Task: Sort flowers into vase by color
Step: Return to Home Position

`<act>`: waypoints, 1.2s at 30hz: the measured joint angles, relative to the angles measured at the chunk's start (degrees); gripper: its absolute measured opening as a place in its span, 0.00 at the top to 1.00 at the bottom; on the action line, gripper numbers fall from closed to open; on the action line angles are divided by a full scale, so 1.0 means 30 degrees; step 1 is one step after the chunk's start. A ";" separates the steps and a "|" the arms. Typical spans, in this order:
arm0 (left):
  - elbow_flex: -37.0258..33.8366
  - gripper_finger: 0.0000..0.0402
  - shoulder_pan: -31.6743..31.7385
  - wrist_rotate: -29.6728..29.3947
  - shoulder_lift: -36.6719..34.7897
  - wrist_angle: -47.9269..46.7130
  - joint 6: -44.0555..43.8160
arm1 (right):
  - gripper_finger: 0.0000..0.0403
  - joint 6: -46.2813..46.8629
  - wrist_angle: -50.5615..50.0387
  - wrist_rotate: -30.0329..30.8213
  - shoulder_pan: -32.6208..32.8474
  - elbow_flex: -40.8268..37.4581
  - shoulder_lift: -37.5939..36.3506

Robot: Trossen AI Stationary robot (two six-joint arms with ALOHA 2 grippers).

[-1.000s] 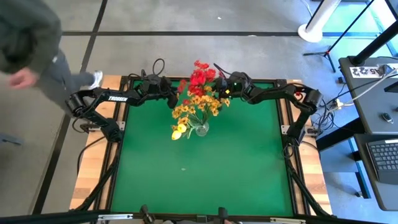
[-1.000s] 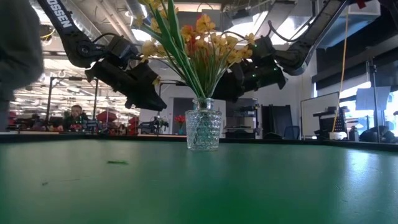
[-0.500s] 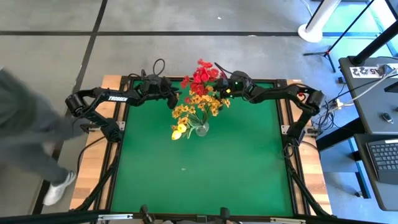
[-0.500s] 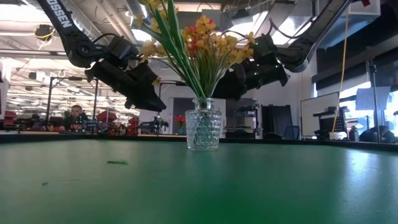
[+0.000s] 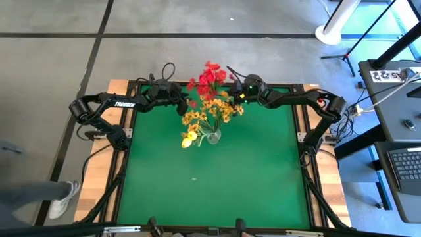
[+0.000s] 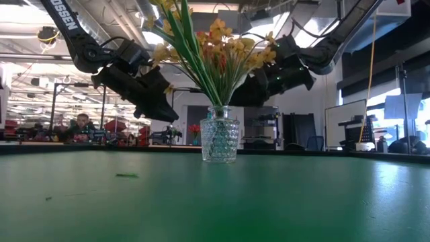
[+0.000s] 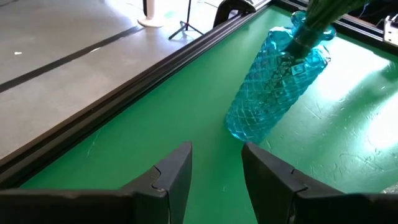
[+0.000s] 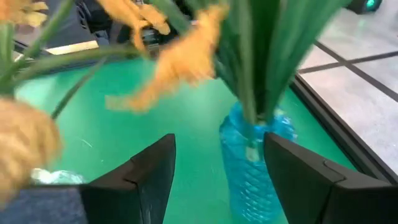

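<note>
A clear glass vase point(image 5: 212, 137) stands mid-table and holds yellow flowers point(image 5: 205, 112) by their green stems point(image 6: 209, 74). Behind it, near the far edge, a blue glass vase point(image 7: 273, 93) stands upright on the mat with red flowers point(image 5: 208, 75) in it. My left gripper point(image 7: 216, 177) hovers open to the left of the blue vase, pointing at it, with nothing between its fingers. My right gripper point(image 8: 219, 168) hovers open to the right of that vase, among yellow blossoms point(image 8: 180, 62). The vase point(image 8: 249, 174) shows ahead of its fingers.
The table's dark far rail point(image 7: 124, 99) runs close behind the blue vase. A small green scrap point(image 5: 193, 176) lies on the mat's near half, where there is free room. A person's foot point(image 5: 62, 197) shows on the floor left of the table.
A person beside the table's left edge has walked toward its near side. The red blooms have swayed slightly toward the left. Both grippers stay open.
</note>
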 joint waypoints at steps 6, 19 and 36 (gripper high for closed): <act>0.0000 0.66 0.0000 -0.0007 0.0000 -0.0219 0.0138 | 0.40 -0.0007 -0.1156 0.0486 -0.0663 0.0007 -0.0230; 0.0000 0.66 0.0000 -0.0007 -0.0007 -0.0771 0.0138 | 0.40 -0.0509 -0.5068 0.1017 -0.2122 0.0022 -0.2404; -0.0079 0.86 -0.0305 -0.0393 -0.7259 -0.5107 -0.0036 | 0.40 0.0561 -0.0715 0.3042 -0.2056 -0.5667 -0.7705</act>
